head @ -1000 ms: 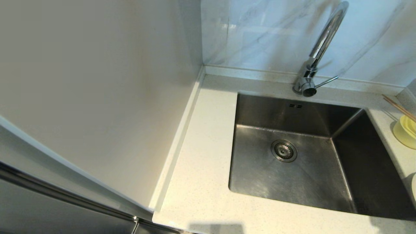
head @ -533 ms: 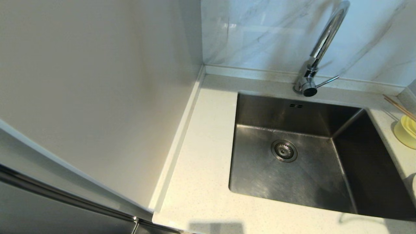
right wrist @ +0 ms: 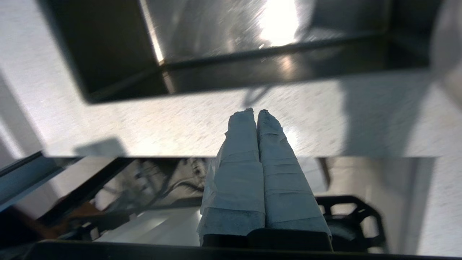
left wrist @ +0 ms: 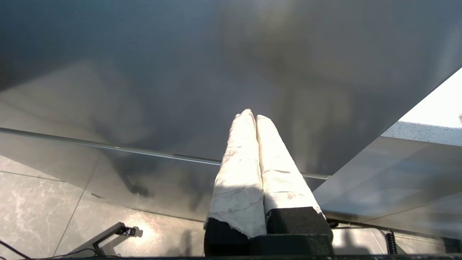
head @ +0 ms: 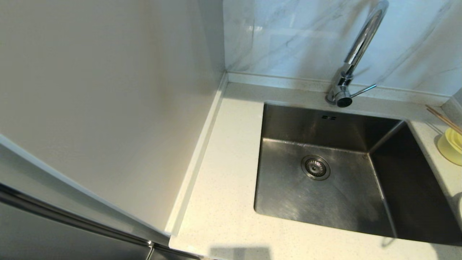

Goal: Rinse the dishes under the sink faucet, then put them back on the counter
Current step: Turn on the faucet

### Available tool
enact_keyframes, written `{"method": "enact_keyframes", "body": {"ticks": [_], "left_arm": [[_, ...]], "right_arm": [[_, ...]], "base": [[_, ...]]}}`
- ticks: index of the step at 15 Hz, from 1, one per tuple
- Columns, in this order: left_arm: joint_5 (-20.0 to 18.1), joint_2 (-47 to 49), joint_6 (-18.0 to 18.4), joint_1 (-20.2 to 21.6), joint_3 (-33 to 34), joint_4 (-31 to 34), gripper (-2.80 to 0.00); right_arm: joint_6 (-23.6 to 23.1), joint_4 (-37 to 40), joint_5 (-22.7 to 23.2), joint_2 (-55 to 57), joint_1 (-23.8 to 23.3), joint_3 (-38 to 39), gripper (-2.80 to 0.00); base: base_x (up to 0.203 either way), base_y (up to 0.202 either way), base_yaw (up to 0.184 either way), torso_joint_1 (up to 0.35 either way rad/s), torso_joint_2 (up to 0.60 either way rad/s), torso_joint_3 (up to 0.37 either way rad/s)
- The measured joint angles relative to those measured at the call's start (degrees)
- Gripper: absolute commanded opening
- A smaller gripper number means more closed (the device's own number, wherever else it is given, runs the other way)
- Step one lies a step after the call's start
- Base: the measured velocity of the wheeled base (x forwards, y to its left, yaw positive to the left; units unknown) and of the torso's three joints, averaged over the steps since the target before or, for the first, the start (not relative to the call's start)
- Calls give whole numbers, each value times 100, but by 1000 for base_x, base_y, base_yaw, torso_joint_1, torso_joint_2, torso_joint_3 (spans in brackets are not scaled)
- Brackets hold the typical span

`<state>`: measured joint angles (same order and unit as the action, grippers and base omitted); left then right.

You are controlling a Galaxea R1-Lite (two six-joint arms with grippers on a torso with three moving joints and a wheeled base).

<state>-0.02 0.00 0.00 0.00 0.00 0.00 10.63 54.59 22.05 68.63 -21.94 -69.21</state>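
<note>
Neither arm shows in the head view. The left pincer (left wrist: pixel 251 116), seen only in its own wrist view, has its two white-wrapped fingers pressed together with nothing between them, and it points at a dark glossy panel with tiled floor below. The right pincer (right wrist: pixel 254 112) is likewise pressed together and empty; its wrist view shows it above the front strip of the worktop (right wrist: pixel 180 122), with the near edge of the basin (right wrist: pixel 223 68) just beyond its tips. In the head view the worktop (head: pixel 223 187) wraps around the steel basin (head: pixel 288 195), which holds only its round drain strainer (head: pixel 316 167). The faucet (head: pixel 355 54) rises from its base on the worktop behind the basin, its thin lever pointing to the right. The bowl (head: pixel 451 146) sits on the worktop to the right of the basin, cut off by the frame edge, and the chopsticks (head: pixel 443 119) lie across it with their tips reaching back toward the wall. A pale curved edge of the plate (head: pixel 459 207) peeks in at the right edge, nearer the front than the bowl. A smooth grey panel (head: pixel 108 108) borders the worktop on the left, and a marble wall (head: pixel 288 36) stands behind it.
</note>
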Motion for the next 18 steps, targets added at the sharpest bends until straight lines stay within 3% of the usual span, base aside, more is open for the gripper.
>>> {"method": "enact_keyframes", "body": {"ticks": [3,6,8,10,12,14,18], "left_arm": [[2,0,0,0,0,0,-280],[0,0,-5,0,0,0,-280],[2,0,0,0,0,0,-280],[2,0,-1,0,0,0,-280],[1,0,-6,0,0,0,-280],[2,0,0,0,0,0,-280],[2,0,-2,0,0,1,-280]], "right_arm": [[-139,-559,-102,63,225,-77,-280],[-199,-1728,-283,493,710,-514,-280],[-571,-2290,-927,953,938,-863,-280],[-1106,-2303,-1876,1371,1023,-1276,-280],[-1256,-2110,-2645,1691,1054,-1868,-280],[-950,-1749,-3017,1971,1208,-2540,-280],[397,-1863,-2581,2682,1738,-3211,-280]], "base": [[0,0,0,0,0,0],[0,0,0,0,0,0],[0,0,0,0,0,0],[0,0,0,0,0,0],[0,0,0,0,0,0],[0,0,0,0,0,0],[0,0,0,0,0,0]]}}
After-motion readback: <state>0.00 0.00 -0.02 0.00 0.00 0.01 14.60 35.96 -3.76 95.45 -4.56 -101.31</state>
